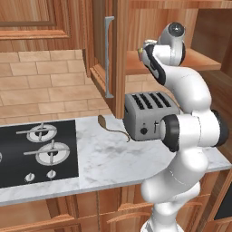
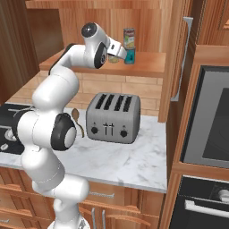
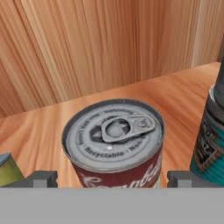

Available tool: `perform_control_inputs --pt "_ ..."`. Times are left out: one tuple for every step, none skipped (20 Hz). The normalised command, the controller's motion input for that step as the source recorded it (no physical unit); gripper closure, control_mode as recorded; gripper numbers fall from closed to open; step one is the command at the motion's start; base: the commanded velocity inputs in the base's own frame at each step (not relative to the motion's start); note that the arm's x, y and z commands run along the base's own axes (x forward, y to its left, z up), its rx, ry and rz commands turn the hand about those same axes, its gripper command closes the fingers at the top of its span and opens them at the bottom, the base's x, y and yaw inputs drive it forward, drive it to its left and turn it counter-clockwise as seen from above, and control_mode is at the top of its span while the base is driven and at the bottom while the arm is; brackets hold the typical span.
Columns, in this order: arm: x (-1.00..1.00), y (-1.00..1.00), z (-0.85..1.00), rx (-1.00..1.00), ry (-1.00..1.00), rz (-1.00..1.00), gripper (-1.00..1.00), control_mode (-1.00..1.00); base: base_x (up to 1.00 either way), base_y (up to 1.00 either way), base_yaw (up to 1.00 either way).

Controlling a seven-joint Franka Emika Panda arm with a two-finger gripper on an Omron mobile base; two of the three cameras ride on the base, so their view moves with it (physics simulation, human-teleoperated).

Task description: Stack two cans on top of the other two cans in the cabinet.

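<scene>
In the hand view a dark red can (image 3: 113, 140) with a silver pull-tab top sits right below my open gripper (image 3: 113, 178). One fingertip (image 3: 41, 178) stands on each side of it, neither touching. The teal can (image 3: 209, 144) stands close on its right. A pale-labelled can (image 2: 129, 38) rests on top of the teal can (image 2: 130, 56). The edge of another pale can (image 3: 6, 169) peeks in at the lower left. All stand on the cabinet's plank shelf (image 2: 150, 65), where my gripper (image 2: 119, 53) reaches in.
The cabinet door stands open, its grey bar handle (image 2: 181, 58) to the right of the shelf. Below the shelf, a silver toaster (image 2: 114, 118) and a wooden spoon (image 2: 76, 115) lie on the marble counter (image 2: 129, 161). A stove (image 1: 38, 152) is at left.
</scene>
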Motion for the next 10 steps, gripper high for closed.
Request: perform_control_inputs --pt "0.04 0.0 -0.24 0.0 0.0 0.0 -1.0 -1.0 0.0 0.0 0.0" --pt "0.03 0.0 -0.23 0.0 0.0 0.0 -1.0 -1.0 0.0 0.0 0.0" --pt "0.03 0.0 -0.25 0.0 0.0 0.0 -1.0 -1.0 0.0 0.0 0.0" --pt "0.05 0.0 -0.24 0.0 0.0 0.0 -1.0 -1.0 0.0 0.0 0.0" --pt "0.04 0.0 -0.26 0.0 0.0 0.0 -1.0 -1.0 0.0 0.0 0.0" --pt "0.04 0.0 -0.25 0.0 0.0 0.0 -1.0 -1.0 0.0 0.0 0.0" --pt "0.04 0.0 -0.26 0.0 0.0 0.0 -1.0 -1.0 0.0 0.0 0.0" --pt "0.03 0.0 -0.24 0.0 0.0 0.0 -1.0 -1.0 0.0 0.0 0.0" --pt "0.04 0.0 -0.26 0.0 0.0 0.0 1.0 -1.0 0.0 0.0 0.0" --pt "0.03 0.0 -0.25 -0.01 0.0 0.0 1.0 -1.0 0.0 0.0 0.0"
